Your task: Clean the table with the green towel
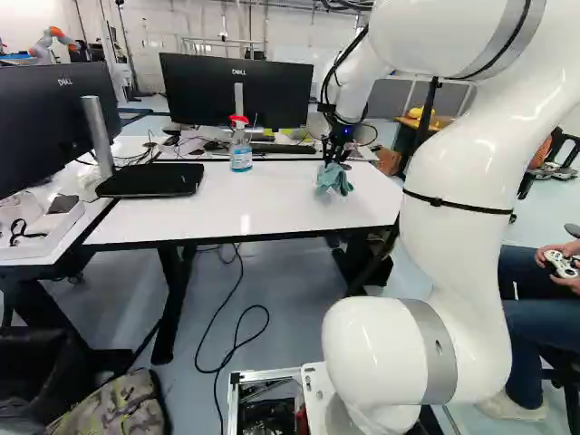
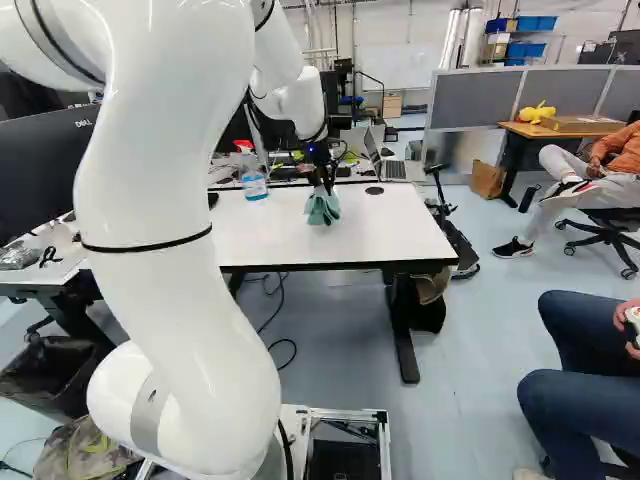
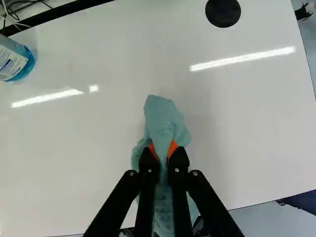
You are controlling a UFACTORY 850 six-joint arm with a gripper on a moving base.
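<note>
At the far end of my arm, my gripper (image 1: 335, 156) is over the right part of the white table (image 1: 272, 204) in the left base view. In the wrist view the gripper (image 3: 163, 152) is shut on the green towel (image 3: 163, 116), which is bunched between its orange pads. Cloth sticks out ahead of the fingers and hangs below and behind them. The towel (image 2: 322, 207) hangs down at the tabletop in the right base view; whether it touches the surface I cannot tell.
A spray bottle (image 1: 240, 145) with blue liquid stands on the table, left of the towel. Behind it are a monitor (image 1: 237, 91) and keyboard (image 1: 283, 149). Another monitor's stand (image 1: 149, 179) rests at the left. A seated person's legs (image 2: 590, 375) are right of the base.
</note>
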